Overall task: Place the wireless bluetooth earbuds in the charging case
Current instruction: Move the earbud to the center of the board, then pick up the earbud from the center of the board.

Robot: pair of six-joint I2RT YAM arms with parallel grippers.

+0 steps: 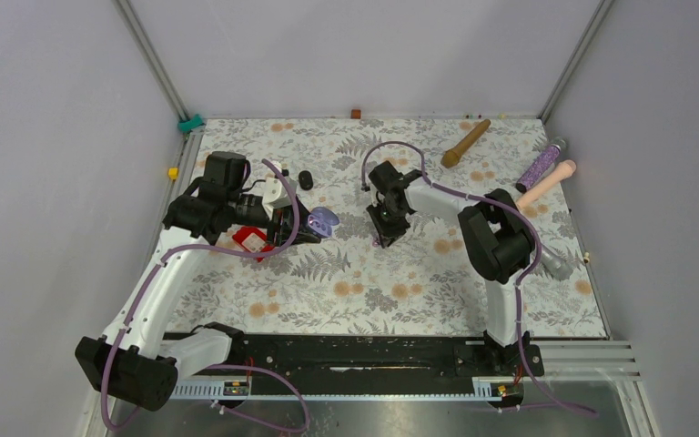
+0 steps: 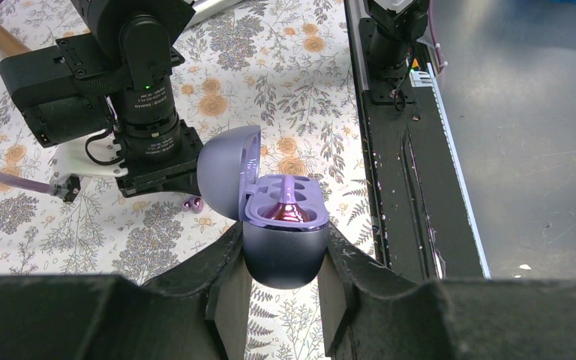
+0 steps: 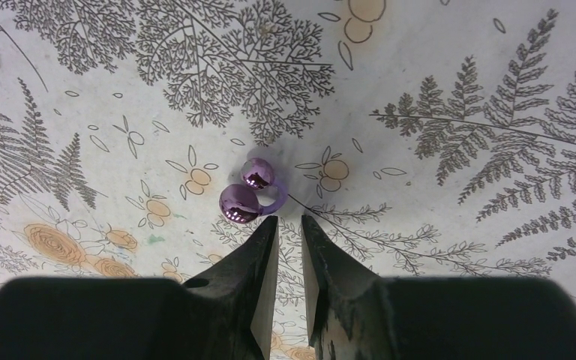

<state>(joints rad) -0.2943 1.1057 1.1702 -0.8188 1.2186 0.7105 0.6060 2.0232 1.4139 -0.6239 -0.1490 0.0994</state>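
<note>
My left gripper is shut on the open dark purple charging case, gripping its base and holding it above the table; the case also shows in the top view. One shiny purple earbud sits in the near socket, and the far socket looks empty. Another purple earbud lies on the floral table, with two shiny rounded parts. My right gripper points down just short of it, its jaws a narrow gap apart and empty. That earbud also shows in the left wrist view. No black earbuds can be made out.
A red tray sits under the left arm. A black object and a white one lie behind it. Three stick-like tools lie far right: tan, purple, pink. The black rail runs along the near edge.
</note>
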